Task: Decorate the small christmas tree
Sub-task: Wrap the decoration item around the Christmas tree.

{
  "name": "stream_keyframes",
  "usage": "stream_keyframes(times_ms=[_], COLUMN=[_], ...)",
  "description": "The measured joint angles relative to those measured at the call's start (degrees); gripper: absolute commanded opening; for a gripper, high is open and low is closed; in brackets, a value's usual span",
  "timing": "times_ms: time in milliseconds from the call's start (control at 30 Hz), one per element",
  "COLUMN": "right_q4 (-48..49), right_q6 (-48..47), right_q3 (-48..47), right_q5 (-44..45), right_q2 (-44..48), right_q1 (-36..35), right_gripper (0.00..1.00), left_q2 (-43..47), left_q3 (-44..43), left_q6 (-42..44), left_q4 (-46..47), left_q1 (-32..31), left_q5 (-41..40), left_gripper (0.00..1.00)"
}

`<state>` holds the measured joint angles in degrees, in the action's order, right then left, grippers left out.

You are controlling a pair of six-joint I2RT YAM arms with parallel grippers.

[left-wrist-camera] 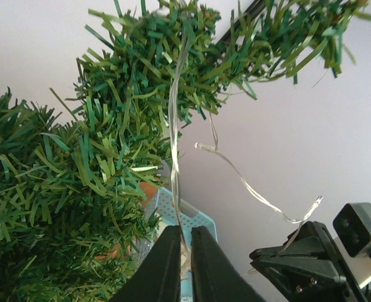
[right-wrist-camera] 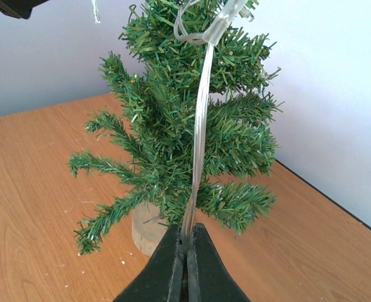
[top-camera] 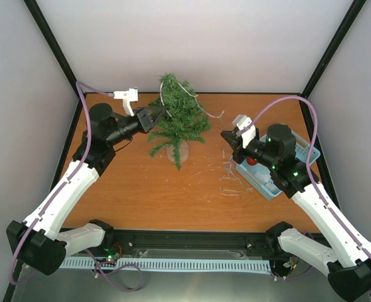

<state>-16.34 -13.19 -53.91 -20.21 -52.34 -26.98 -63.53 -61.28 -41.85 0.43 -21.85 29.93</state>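
The small christmas tree [top-camera: 180, 119] stands upright on its pale wooden base [right-wrist-camera: 147, 228] at the back middle of the table. A clear light-string wire [right-wrist-camera: 201, 132] is draped over its top branches. My left gripper [top-camera: 160, 113] is at the tree's left side, shut on one part of the wire [left-wrist-camera: 175, 145]. My right gripper [top-camera: 225, 134] is to the tree's right, above the table, shut on another part of the same wire, which runs slack up to the treetop. Loose wire [top-camera: 230, 179] lies on the table below it.
A light blue perforated basket [top-camera: 298, 154] with a red ball [top-camera: 252, 161] in it sits at the right, under my right arm. Grey walls with black corner posts close the back and sides.
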Motion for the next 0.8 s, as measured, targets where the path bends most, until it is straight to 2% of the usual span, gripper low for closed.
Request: stream_keyframes(times_ms=[367, 800], right_q4=[0.8, 3.0], right_q6=[2.0, 5.6], right_q3=[0.0, 1.2], right_q5=[-1.9, -4.8], right_q2=[0.5, 0.5], right_q1=[0.0, 0.0], right_gripper=[0.03, 0.03], left_q2=[-2.6, -6.7], left_q3=[-0.5, -2.0], left_q6=[-2.3, -2.6], left_q4=[2.6, 5.0], left_q1=[-0.9, -1.3], left_q5=[4.7, 3.6], left_gripper=[0.01, 0.01])
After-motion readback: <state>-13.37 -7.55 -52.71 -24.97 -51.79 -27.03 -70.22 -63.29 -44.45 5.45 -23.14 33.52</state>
